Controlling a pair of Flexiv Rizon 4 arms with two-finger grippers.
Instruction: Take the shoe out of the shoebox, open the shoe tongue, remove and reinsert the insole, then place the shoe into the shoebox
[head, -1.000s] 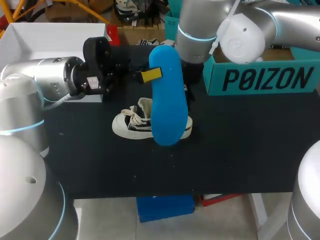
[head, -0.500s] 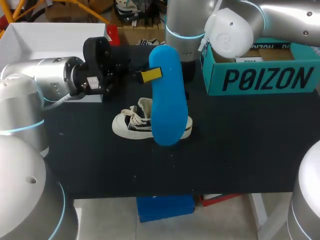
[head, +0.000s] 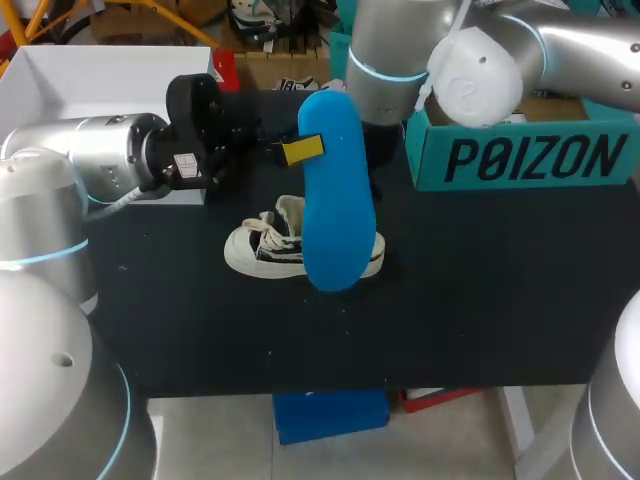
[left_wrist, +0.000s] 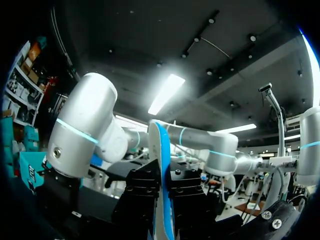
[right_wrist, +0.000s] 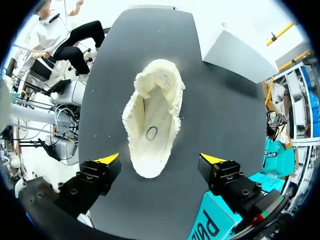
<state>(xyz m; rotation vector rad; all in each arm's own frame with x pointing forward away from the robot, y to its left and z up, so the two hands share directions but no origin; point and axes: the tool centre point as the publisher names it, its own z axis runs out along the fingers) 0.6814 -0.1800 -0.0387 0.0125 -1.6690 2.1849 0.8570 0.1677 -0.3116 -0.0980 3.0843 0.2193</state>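
**Insole** (head: 332, 200) – bright blue and smooth, a long flat oval with rounded ends. It is held up over the table with its broad face to the head camera, and its lower end overlaps the shoe's heel half in that view. From the left wrist (left_wrist: 159, 150) it shows edge-on as a thin blue-and-white strip.

**Left gripper** (head: 292, 150) – black, blocky fingers. One yellow tip lies against the blue near the insole's upper end. In the wrist view (left_wrist: 163, 192) the jaws are narrow, pressed on the insole's two faces.

**Shoe** (head: 262, 247) – a low lace-up sneaker with a white rubber toe cap and sole, a dark canvas side and white laces. It stands on its sole mid-table, toe toward the left arm's side. Seen from the right wrist (right_wrist: 152, 117), the mouth gapes, with a fleecy cream collar of ragged pile. The pale floor inside bears a small dark oval mark.

**Right gripper** (right_wrist: 160, 161) – hangs over the shoe with jaws wide. The yellow tips flank one end of the shoe, and neither touches it.

**Shoebox** (head: 530, 158) – teal cardboard, rectangular and open-topped, at the table's far right, just beside the right arm (head: 400, 60).

**White box** (head: 95, 75) – smooth and shallow, at the far left.

**Table** (head: 480, 290) – matte black with faint specks.
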